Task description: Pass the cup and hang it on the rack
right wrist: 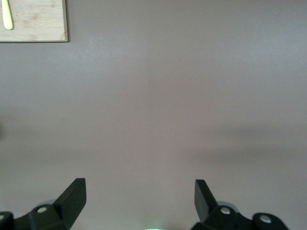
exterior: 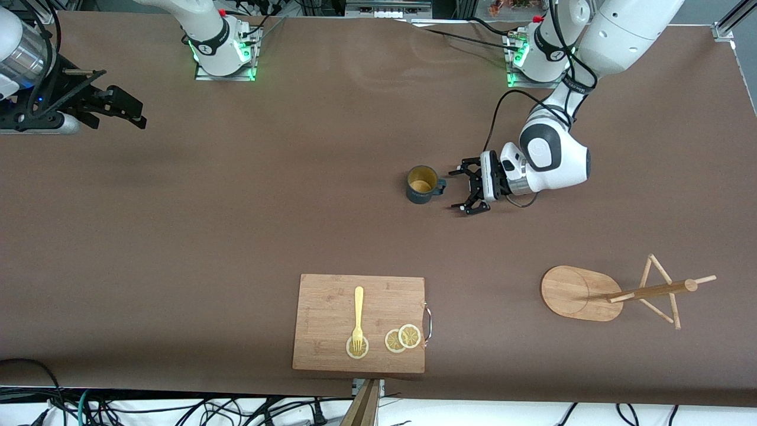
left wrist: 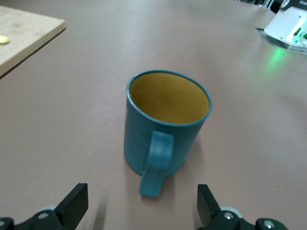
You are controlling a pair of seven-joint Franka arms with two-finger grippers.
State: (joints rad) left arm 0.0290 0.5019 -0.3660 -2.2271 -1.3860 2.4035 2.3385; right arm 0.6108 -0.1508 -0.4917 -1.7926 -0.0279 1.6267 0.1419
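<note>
Cup upright mid-table, handle facing left gripper, just beside it, jaws wide, empty. Right gripper waits well apart, wide open, empty. Rack untouched.

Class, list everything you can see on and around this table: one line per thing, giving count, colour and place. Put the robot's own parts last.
cup: one, dark teal with yellowish inside, upright on the table, farther from the front camera than the cutting board, handle toward the left tool.
rack: one, light bamboo, toward the left arm's end of the table, nearer the front camera than the cup.
cutting board: one, light bamboo with a metal handle, near the table edge closest to the front camera.
fork: one, yellow, on the cutting board.
lemon slices: three, yellow, on the cutting board; the fork's tines rest on one.
table: one, brown.
left tool: one, black, open, beside the cup's handle.
right tool: one, black, open, waiting at the right arm's end of the table.
</note>
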